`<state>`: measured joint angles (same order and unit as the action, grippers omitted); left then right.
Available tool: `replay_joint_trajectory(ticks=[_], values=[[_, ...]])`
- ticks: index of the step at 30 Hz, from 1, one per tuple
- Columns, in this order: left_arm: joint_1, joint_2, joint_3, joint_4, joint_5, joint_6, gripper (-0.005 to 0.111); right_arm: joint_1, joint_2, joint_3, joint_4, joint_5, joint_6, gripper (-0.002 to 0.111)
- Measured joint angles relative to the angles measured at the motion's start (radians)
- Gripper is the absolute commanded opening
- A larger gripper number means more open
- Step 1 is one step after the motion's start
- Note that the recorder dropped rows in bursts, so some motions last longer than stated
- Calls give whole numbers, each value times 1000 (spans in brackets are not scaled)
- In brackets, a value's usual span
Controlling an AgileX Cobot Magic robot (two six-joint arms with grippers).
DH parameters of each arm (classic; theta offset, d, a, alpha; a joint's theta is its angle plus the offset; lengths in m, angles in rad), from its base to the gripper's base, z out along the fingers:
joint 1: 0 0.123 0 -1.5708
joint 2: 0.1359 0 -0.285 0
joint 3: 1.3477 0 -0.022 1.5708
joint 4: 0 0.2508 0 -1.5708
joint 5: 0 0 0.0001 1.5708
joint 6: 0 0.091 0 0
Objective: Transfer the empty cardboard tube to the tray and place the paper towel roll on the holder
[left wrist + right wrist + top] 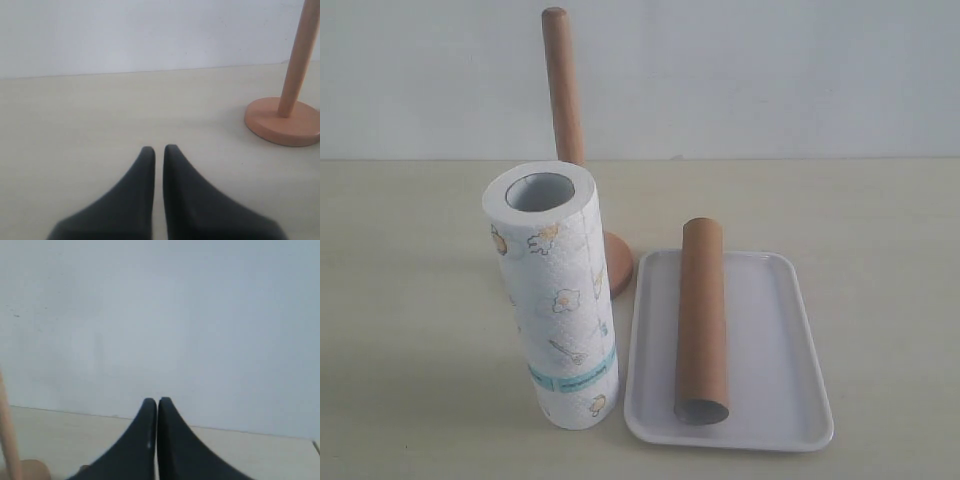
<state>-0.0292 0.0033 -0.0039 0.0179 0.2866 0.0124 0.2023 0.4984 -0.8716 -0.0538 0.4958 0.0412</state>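
Note:
The brown cardboard tube lies lengthwise in the white tray at the front right. The white paper towel roll stands upright on the table left of the tray, its grey core showing at the top. Behind it rises the wooden holder, its disc base partly hidden by the roll; the pole is bare. The holder also shows in the left wrist view, well off to the side of my left gripper, which is shut and empty. My right gripper is shut and empty, with the holder's pole at the edge. Neither gripper appears in the exterior view.
A pale wall stands behind the beige table.

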Motion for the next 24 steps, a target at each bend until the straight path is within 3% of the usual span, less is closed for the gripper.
replay_joint_trajectory(ticks=[2, 5, 11, 16, 24], values=[[0, 0, 0, 0, 0, 0, 6, -79, -137, 256, 9, -111, 2, 0], [0, 0, 0, 0, 0, 0, 6, -131, -262, 480, 9, -197, 10, 0], [0, 0, 0, 0, 0, 0, 6, -144, -405, 817, 11, -417, 3, 0], [0, 0, 0, 0, 0, 0, 6, -144, -431, 866, 11, -435, 0, 0], [0, 0, 0, 0, 0, 0, 6, -144, -453, 868, 11, -323, 0, 0]])
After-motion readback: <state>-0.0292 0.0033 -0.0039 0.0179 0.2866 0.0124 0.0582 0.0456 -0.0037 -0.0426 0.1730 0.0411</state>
